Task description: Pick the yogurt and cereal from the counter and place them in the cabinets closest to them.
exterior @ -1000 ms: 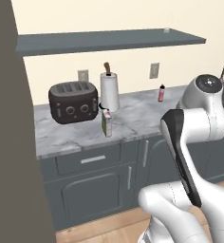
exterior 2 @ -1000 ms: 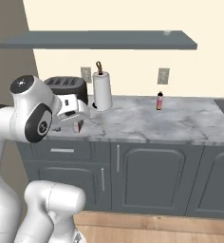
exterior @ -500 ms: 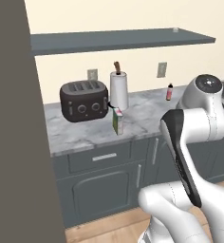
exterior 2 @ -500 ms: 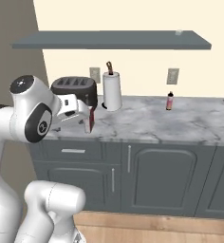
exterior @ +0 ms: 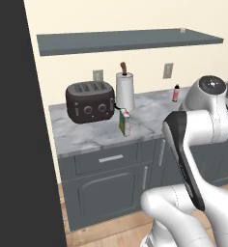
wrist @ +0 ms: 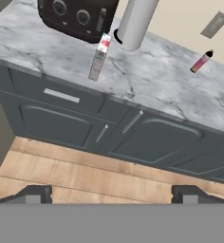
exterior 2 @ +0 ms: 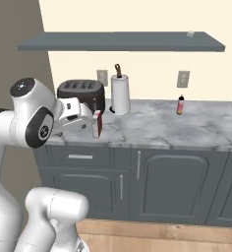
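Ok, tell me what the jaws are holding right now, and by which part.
Nothing is held. The gripper hangs open over the floor in front of the lower cabinets, and the cereal stands untouched on the counter.

Cream wall point(exterior 2: 152, 61) with outlets; wood floor point(wrist: 80, 178); dark grey base cupboards point(exterior 2: 172, 184).

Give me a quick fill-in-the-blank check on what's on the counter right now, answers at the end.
1. The cereal box stands upright near the counter's ____ edge.
2. The paper-towel roll stands right beside the black ____.
3. The slim bottle stands below a wall ____.
4. The hand's fingers are ____, holding nothing.

Missing words: front; toaster; outlet; open
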Robot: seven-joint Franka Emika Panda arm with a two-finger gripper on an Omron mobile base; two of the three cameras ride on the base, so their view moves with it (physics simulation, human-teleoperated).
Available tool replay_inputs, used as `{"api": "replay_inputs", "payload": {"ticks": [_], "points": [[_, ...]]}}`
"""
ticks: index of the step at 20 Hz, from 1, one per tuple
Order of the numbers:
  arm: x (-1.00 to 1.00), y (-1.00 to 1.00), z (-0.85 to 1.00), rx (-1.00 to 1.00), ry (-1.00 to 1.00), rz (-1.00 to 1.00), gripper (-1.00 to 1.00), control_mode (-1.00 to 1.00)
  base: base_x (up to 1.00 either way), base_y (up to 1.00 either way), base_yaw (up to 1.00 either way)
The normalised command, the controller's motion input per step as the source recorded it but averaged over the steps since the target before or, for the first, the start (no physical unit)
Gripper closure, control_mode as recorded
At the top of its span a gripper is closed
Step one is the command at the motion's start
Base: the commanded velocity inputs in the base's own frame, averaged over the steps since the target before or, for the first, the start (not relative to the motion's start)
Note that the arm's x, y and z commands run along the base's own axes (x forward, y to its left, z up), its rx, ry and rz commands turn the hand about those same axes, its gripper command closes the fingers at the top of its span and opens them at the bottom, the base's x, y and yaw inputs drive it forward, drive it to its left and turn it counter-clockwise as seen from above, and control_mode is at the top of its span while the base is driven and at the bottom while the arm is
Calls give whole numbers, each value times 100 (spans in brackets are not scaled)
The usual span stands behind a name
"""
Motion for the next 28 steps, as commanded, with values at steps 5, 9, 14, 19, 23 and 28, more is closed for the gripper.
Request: {"api": "replay_inputs", "payload": {"ticks": [5,9,14,19,23,28], "points": [[0,0,0,0,0,0,-100,100,1,0,0],[0,0,0,0,0,0,-100,100,26,0,0],[0,0,0,0,0,0,-100,100,43,0,0],[0,0,0,0,0,0,-100,100,45,0,-1],[0,0,0,0,0,0,-100,100,41,0,-1],[0,0,0,0,0,0,-100,100,44,2,-1]]}}
